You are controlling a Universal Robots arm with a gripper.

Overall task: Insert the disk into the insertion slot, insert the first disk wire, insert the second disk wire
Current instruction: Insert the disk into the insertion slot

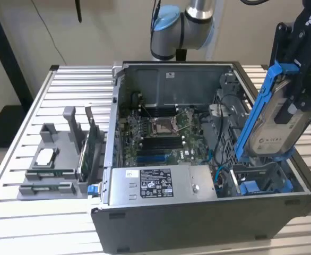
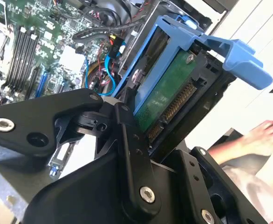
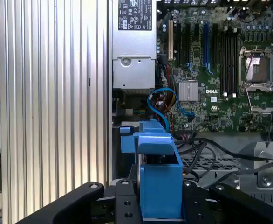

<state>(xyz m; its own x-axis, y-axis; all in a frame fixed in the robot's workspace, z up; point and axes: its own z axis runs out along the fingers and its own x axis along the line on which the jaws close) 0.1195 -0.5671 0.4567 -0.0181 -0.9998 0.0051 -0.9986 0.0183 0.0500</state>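
In the exterior view my gripper (image 1: 297, 79) is shut on the disk (image 1: 277, 125), a silver drive with a white label in a blue carrier frame. The disk hangs steeply tilted over the case's corner on the exterior view's right, its lower end just above the insertion slot (image 1: 272, 171), a grey metal bay. The second wrist view shows the disk's green underside (image 2: 167, 95) and connector edge clamped between my black fingers (image 2: 127, 121). The carrier's blue end (image 3: 157, 177) stands between the gripper's links in the first wrist view. A blue wire (image 1: 219, 171) loops beside the bay.
The open computer case holds a green motherboard (image 1: 161, 133) and a grey labelled power-supply box (image 1: 155, 183). A grey fixture with parts (image 1: 54, 164) sits on the slatted table (image 1: 17, 212) at the exterior view's left. A person's hand (image 2: 267, 135) rests nearby.
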